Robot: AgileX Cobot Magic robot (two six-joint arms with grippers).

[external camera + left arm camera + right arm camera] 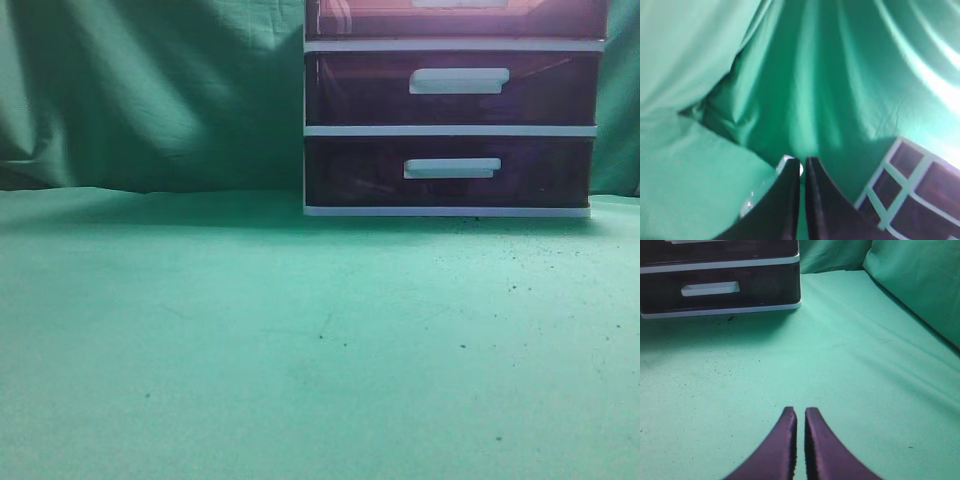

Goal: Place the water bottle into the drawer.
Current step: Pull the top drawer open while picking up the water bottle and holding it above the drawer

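The drawer [455, 18] sits closed at the top of the white-framed cabinet [450, 130] at the rear of the green desk [300, 340], while the left claw [802, 167] and right claw [800, 415] each have both fingers pressed together, gripping nothing; a clear object [787, 161], possibly the bottle, shows behind the left claw.

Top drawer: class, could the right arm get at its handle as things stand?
Probably yes. Only bare green cloth lies between the right gripper and the cabinet. The top drawer is shut, and its handle sits above the wrist view's frame.
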